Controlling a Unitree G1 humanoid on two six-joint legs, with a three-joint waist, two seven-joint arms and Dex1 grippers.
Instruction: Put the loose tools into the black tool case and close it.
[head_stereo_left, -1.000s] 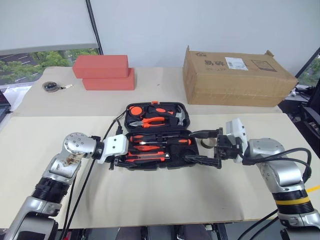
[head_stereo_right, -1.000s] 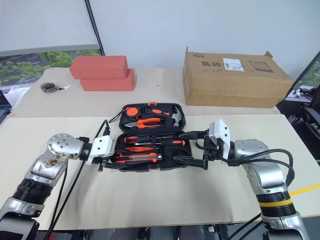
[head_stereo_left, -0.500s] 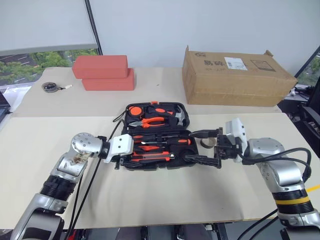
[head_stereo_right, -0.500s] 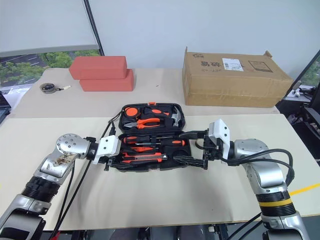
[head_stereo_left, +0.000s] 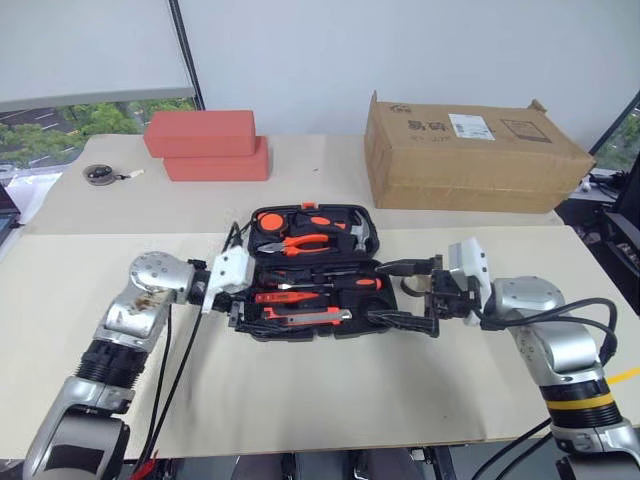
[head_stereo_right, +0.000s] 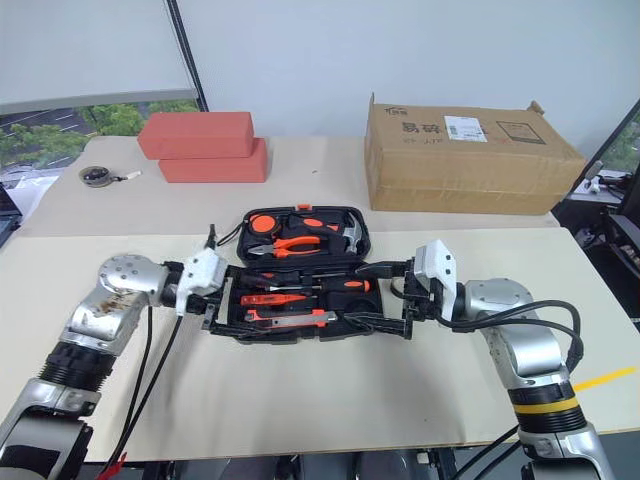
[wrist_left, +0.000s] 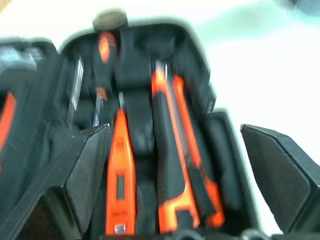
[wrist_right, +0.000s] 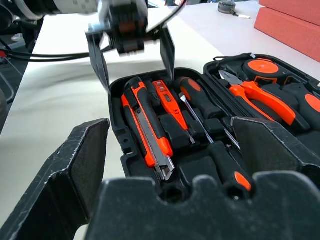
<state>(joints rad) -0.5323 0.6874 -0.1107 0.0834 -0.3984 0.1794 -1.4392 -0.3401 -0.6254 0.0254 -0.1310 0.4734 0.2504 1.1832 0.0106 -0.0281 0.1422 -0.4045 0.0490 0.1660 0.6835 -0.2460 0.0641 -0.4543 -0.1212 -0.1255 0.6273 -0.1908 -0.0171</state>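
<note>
Tool case (head_stereo_left: 310, 275) lies open at the table (head_stereo_left: 330, 400) centre, lid half at 12 o'clock with pliers (head_stereo_left: 300, 240) and hammer (head_stereo_left: 355, 232) in their recesses, base half at 6 o'clock.

Base half, as the right wrist view shows it: utility knife (wrist_right: 147, 132) lying proud and askew over its slot, slim orange tester screwdriver (wrist_right: 167, 102) and two black/orange-handled screwdrivers (wrist_right: 200, 107) seated in theirs. Small dark tape roll (head_stereo_left: 412, 286) sits on the table just beside the case at its 3 o'clock edge, between the right fingers; not in the case.

Left gripper (head_stereo_left: 240, 300) at the 9 o'clock end of the base half, fingers spread wide, holding nothing; the left wrist view looks straight down the tool rows. Right gripper (head_stereo_left: 400, 295) at the 3 o'clock end, fingers fully apart, empty, one finger (head_stereo_left: 395, 319) along the case's front corner.

Judgement: loading step nearly finished, one item outstanding. Next move calls for the right fingers to pinch the tape roll, lift it over the case wall and drop it into a free recess. After that, swing the lid toward 6 o'clock and press the orange latch (head_stereo_left: 310, 206). Risk: a tool standing proud could block the lid.
</note>
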